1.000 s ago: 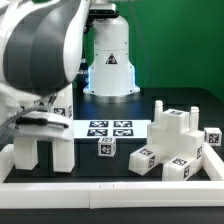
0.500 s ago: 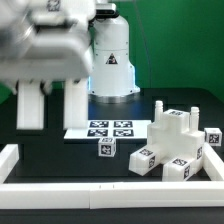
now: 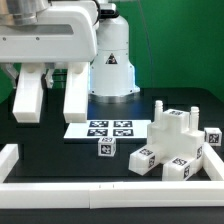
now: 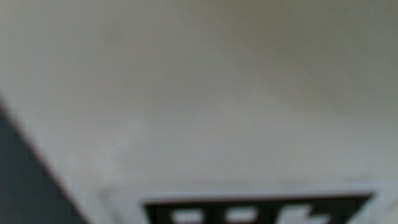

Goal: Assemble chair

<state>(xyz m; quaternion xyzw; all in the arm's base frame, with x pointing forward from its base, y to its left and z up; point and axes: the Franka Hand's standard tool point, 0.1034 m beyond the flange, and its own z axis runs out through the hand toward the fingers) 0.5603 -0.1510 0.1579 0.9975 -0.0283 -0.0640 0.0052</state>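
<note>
A large white chair piece (image 3: 50,48), a flat slab with two blocky legs (image 3: 74,95) hanging down, floats well above the table at the exterior view's left. It hangs under my gripper (image 3: 30,15), which is shut on it; the fingers show on either side of its left leg. In the wrist view the piece's white surface (image 4: 196,90) fills nearly everything, with part of a black tag (image 4: 249,212) showing. At the exterior view's right a white stepped structure (image 3: 176,140) of joined tagged pieces stands on the table. A small tagged cube (image 3: 106,148) sits loose in the middle.
The marker board (image 3: 110,128) lies flat in front of the robot's white base (image 3: 111,60). A low white border rail (image 3: 100,190) runs along the front and up the left side (image 3: 8,160).
The held piece has risen from table level at the left to high above it, shifting slightly right. The arm's bulk has moved up out of the view's foreground.
</note>
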